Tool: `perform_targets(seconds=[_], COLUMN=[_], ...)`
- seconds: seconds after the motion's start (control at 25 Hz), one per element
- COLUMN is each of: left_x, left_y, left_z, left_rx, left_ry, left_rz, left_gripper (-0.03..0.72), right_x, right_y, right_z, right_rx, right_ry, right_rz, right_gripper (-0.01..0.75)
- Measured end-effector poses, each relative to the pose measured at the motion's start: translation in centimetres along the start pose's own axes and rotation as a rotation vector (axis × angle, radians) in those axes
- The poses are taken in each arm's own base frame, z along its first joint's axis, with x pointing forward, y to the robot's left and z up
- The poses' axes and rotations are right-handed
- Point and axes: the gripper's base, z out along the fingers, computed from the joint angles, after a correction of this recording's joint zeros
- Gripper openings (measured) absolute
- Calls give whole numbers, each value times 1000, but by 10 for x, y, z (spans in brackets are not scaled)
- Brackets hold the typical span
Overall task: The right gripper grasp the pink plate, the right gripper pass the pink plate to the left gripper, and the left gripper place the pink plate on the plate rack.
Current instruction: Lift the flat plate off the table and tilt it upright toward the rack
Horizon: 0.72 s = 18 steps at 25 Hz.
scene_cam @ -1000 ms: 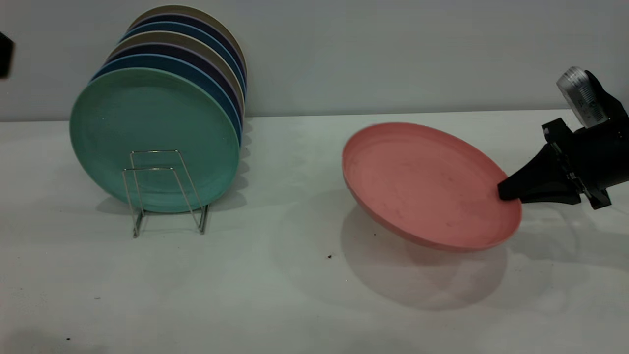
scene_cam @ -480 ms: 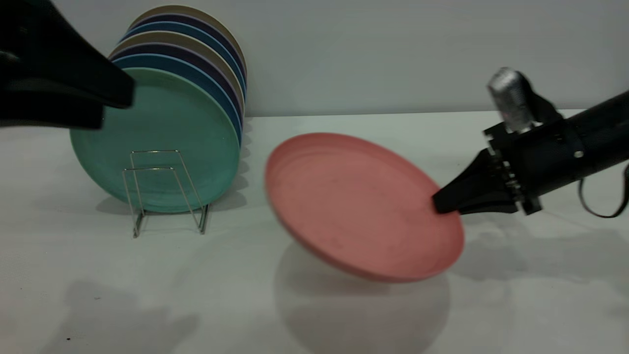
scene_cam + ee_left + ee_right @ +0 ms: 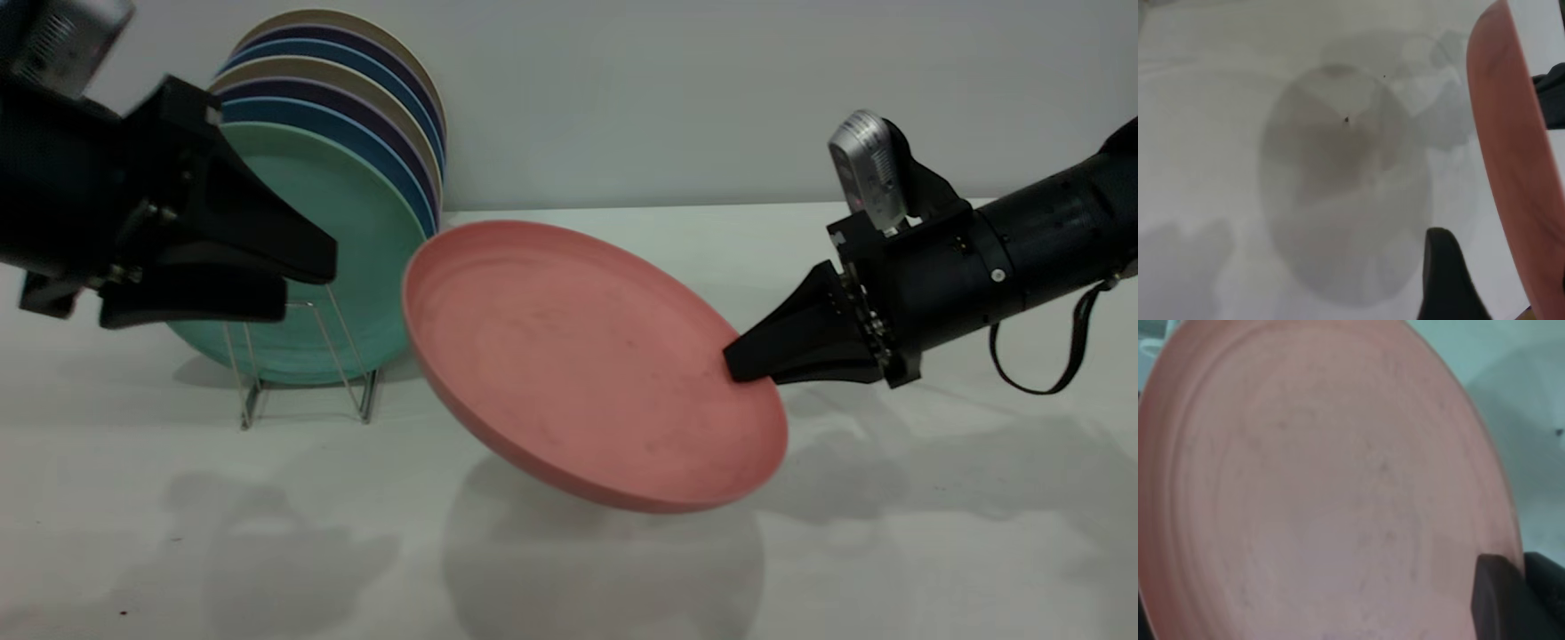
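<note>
Black fingers of the right gripper (image 3: 738, 364) clench the right rim of the pink plate (image 3: 578, 356), held tilted above the white desk (image 3: 889, 551) at centre. The left gripper (image 3: 307, 284), fingers spread and released, hovers left of the plate, before the plate rack (image 3: 356, 391) of upright plates.

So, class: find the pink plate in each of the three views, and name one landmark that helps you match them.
Exterior view: the pink plate is mid-picture, tilted, off the table.
Left wrist view: only its edge shows, along one side.
Right wrist view: its face fills nearly the whole picture.
Shared landmark: the right gripper, clamped on the plate's rim, seen in all three.
</note>
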Motion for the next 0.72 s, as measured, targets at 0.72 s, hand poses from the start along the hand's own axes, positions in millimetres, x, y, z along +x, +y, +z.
perform_targets(seconds=[0.72], left_x=[-5], left_y=[-3], left_z=[4], left_rx=[69], left_ry=[-56], left_rz=[15], left_gripper=[446], right_x=[-2], right_y=[28], right_z=[40], right_rx=[-60], right_ry=[-14], right_rz=[-73], right_gripper=[17])
